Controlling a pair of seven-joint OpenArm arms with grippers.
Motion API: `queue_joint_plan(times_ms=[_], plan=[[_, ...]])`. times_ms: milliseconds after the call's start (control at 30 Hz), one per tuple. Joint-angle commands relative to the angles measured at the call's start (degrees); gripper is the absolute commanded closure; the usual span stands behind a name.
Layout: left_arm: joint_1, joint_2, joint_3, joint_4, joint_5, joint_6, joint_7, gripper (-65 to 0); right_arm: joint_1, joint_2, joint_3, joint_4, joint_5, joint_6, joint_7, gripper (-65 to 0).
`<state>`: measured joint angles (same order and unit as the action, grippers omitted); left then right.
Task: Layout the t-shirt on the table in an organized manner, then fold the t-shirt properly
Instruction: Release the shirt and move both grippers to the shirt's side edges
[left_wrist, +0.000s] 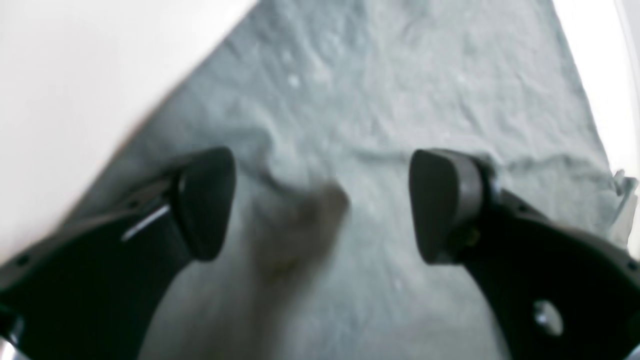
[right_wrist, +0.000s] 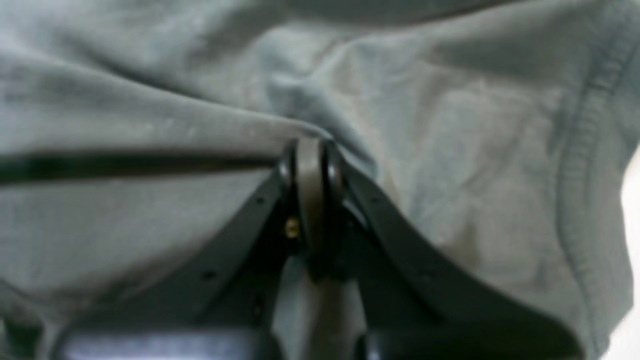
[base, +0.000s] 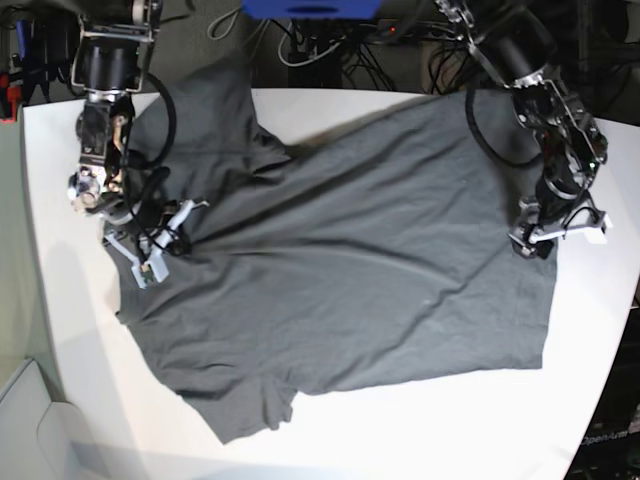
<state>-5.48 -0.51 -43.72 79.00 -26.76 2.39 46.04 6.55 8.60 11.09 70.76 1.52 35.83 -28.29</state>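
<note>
The dark grey t-shirt (base: 350, 280) lies spread over the white table (base: 420, 430), wrinkled, with creases running out from its left side. My right gripper (base: 188, 232) sits at that left side and is shut on a raised fold of the t-shirt (right_wrist: 450, 150); in the right wrist view the right gripper (right_wrist: 311, 150) has its pads pressed together at the fold's ridge. My left gripper (base: 530, 240) hovers at the shirt's right edge. In the left wrist view the left gripper (left_wrist: 322, 205) is open above the flat t-shirt (left_wrist: 400, 90), with nothing held between its fingers (left_wrist: 205, 200).
Cables and dark equipment crowd the space behind the table's far edge, with a blue box (base: 310, 8) among them. Bare white table shows in front of the shirt and along its right side (left_wrist: 600, 60). A pale grey surface (base: 20, 420) lies beyond the table's left edge.
</note>
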Motion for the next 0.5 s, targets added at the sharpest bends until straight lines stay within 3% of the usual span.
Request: queue_joint_plan(times_ms=[0, 267, 467], plan=[[-1.8, -0.8, 0.3, -0.4, -0.4, -0.2, 0.1, -52.9, -0.3, 0.5, 0.4, 0.1, -2.3, -0.7, -2.8, 0.0], [-2.1, -0.8, 7.9, -2.7, -0.4, 0.2, -6.5, -52.9, -4.1, -0.8, 0.0, 15.3, -2.0, -0.6, -2.8, 0.0], [-2.2, -1.9, 8.5, -6.0, -0.4, 0.3, -9.5, -52.9, -5.7, -0.9, 0.0, 21.7, -2.0, -0.6, -2.9, 0.0]])
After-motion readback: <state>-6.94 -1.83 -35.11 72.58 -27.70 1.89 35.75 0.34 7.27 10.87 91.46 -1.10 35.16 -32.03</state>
